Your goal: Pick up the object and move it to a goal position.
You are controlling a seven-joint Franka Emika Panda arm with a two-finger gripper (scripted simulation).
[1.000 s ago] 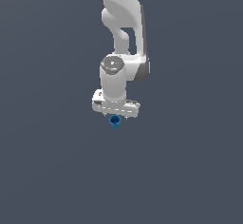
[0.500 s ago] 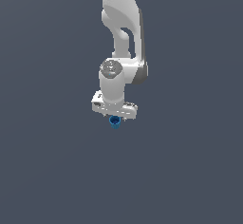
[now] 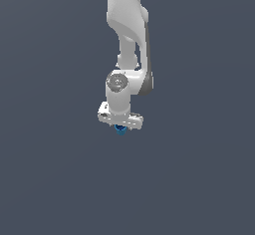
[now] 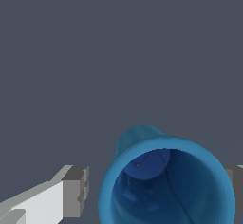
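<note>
Dark grey-blue emptiness surrounds me on every side; both views show only that flat field, with no edge or tabletop that I can make out. From the exterior view my white arm (image 3: 127, 25) comes down from the upper edge to the wrist, and my claw (image 3: 120, 127) hangs below it, pointing down.

Tucked right under my claw is the blue cup (image 3: 120, 129), a tiny bright-blue piece, its top edge hidden by the white crossbar above it. In the wrist view the blue cup (image 4: 166, 180) shows close up in the lower part of the frame: a round open rim with a darker blue floor inside. A grey pad on a white finger (image 4: 76, 190) sits just beside the rim on one side, and another grey pad (image 4: 236, 185) peeps in on the opposite side. My claw is open around the cup, a finger on either flank.

Nothing else shows near me, and nothing stands between me and the open space around.

Compared with half a second ago and a second ago, my arm and claw sit lower in the exterior view; the cup sits at much the same spot.
</note>
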